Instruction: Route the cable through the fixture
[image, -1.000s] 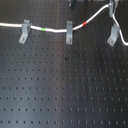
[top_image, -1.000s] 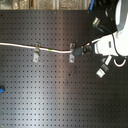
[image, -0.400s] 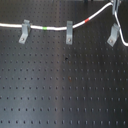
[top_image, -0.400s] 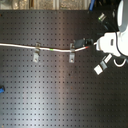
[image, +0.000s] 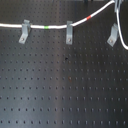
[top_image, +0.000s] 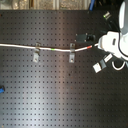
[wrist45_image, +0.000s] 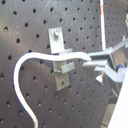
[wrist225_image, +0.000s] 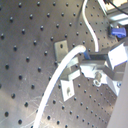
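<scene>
The white cable (image: 10, 25) runs from the first exterior view's left through two grey clips (image: 24, 31) (image: 69, 31), with the green band (image: 46, 26) between them. The red band (image: 90, 17) lies past the second clip, where the cable rises off the board. The third clip (image: 112, 35) holds no cable. In the second exterior view my gripper (top_image: 100, 44) is shut on the cable just past the red band (top_image: 89, 47). Both wrist views show the fingers (wrist45_image: 106, 56) (wrist225_image: 95, 59) pinching the cable (wrist45_image: 30, 59) (wrist225_image: 70, 59) in front of a clip (wrist45_image: 59, 46) (wrist225_image: 61, 49).
The black perforated board (image: 64, 85) fills the scene. The slack cable loops down beside the third clip (image: 123, 40). A small blue object (top_image: 1, 90) sits at the second exterior view's left edge. The white arm (top_image: 119, 42) covers the second exterior view's right side.
The gripper has shifted only slightly with the cable still in it. The cable stays in the first two clips.
</scene>
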